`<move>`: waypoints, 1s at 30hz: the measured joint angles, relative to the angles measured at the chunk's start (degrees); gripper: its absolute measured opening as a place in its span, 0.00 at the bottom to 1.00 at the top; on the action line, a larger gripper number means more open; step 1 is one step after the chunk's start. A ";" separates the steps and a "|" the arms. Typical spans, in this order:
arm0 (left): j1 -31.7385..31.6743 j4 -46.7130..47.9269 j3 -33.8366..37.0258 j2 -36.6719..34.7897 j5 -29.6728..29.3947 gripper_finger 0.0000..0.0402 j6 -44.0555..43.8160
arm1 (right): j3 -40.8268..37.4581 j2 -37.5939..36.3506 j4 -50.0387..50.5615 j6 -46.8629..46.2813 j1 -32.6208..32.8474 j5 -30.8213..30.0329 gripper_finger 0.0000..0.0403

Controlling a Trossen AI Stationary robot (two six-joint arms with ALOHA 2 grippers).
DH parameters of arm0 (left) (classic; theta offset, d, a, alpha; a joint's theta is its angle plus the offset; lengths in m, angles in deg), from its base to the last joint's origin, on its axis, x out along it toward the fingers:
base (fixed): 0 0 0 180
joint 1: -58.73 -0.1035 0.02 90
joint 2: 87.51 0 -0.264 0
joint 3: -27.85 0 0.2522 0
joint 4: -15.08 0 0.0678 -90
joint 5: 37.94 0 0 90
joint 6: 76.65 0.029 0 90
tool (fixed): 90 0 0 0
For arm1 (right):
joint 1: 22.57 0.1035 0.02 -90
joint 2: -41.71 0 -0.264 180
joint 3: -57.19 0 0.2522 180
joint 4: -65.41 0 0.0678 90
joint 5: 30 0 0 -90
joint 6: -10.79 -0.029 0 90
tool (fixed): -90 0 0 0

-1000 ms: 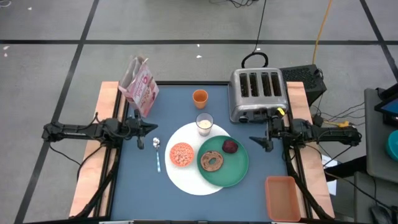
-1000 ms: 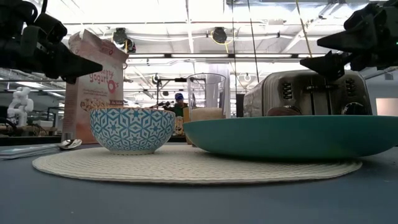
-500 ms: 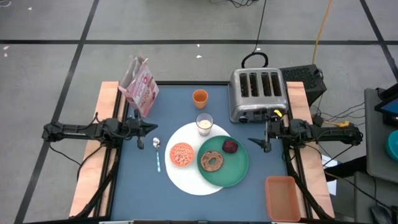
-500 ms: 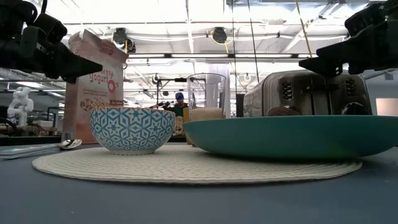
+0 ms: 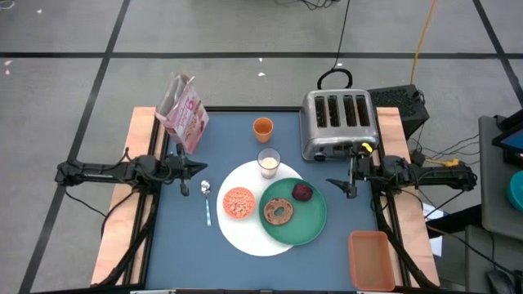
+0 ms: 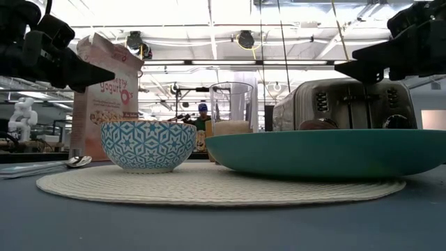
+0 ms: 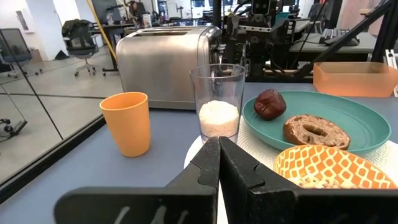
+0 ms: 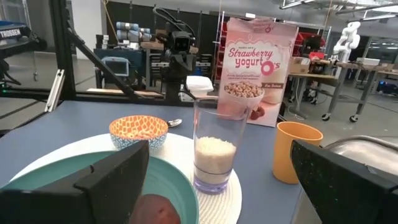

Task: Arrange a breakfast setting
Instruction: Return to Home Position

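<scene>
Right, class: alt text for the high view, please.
Breakfast laid out: white mat holding bowl, glass and green plate with bagel and fruit; spoon and cup beside it. Left claw and right claw hover at the sides.

In the low view the brown bagel [image 5: 280,211] is wholly hidden behind the rim of the green round plate [image 6: 327,153]. Of the dark red fruit [image 6: 317,125] only the top is seen. The plate itself is cut off by the right edge. The foot of the milk glass [image 6: 231,104] is covered by the plate. Of the blue-handled spoon [image 6: 79,162] the blurred bowl end and handle are made out. In the right wrist view the fruit is cut off at the bottom edge, and the spoon is mostly hidden behind the bowl.
</scene>
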 joint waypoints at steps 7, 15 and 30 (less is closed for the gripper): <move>0.00 -0.38 0.06 0.00 0.00 0.01 0.04 | 0.00 0.02 -0.41 0.00 0.00 0.03 0.95; 0.00 -0.83 0.11 0.00 0.00 0.01 0.04 | 0.00 0.02 -0.70 -0.01 0.00 0.11 0.95; 0.00 -0.98 0.11 0.00 0.01 0.01 0.04 | 0.00 0.02 -0.81 -0.02 0.00 0.17 0.95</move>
